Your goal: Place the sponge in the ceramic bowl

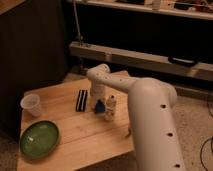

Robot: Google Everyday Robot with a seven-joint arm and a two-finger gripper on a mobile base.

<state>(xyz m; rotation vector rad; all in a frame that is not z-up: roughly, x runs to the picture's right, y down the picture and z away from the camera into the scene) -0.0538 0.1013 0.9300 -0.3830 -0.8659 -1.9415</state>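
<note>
The sponge (100, 106) is a small dark blue chunk near the middle of the wooden table (70, 135), just right of the black block. My gripper (98, 103) comes down from the white arm right over the sponge, and its tips are hidden against it. The ceramic bowl (39, 139), a wide green dish, sits at the table's front left corner, well away from the gripper.
A black block with a white stripe (81, 99) lies left of the sponge. A translucent plastic cup (31, 105) stands at the left edge. A small pale bottle (110, 108) stands right of the sponge. My thick white arm (150, 125) covers the table's right side.
</note>
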